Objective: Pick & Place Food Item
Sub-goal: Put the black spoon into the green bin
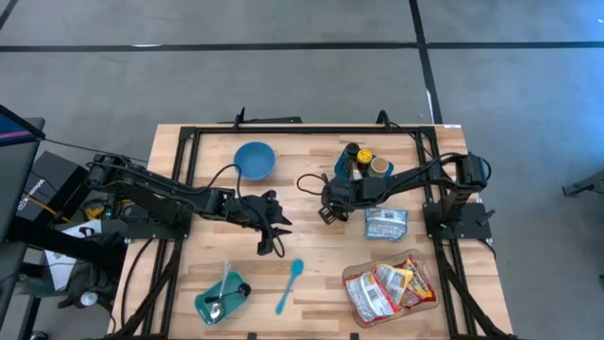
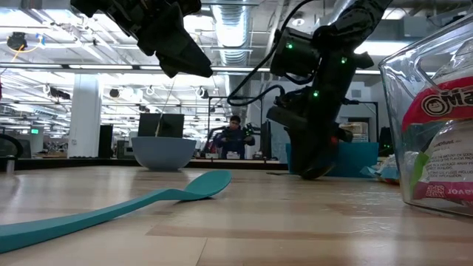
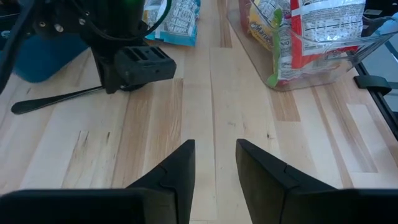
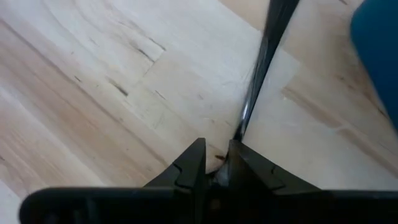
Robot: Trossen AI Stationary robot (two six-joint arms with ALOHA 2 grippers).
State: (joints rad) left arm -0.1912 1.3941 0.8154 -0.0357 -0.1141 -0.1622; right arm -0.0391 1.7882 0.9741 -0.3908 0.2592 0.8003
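Right gripper point(image 4: 215, 163) part open around a black utensil point(image 4: 261, 62); left gripper point(image 3: 214, 165) released, hovering

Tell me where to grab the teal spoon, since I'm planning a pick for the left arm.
Probably the middle of the handle, from straight above, with the fingers across its width. The teal spoon lies flat on the table. Its handle is long and slim, with bare wood on either side. The left gripper, open, hovers nearby.

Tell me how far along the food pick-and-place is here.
Done: packets sit in the clear bin. In hand: no food; the right claw is part open around a thin dark rod, and the left claw is open. Left: one loose packet outside the bin.
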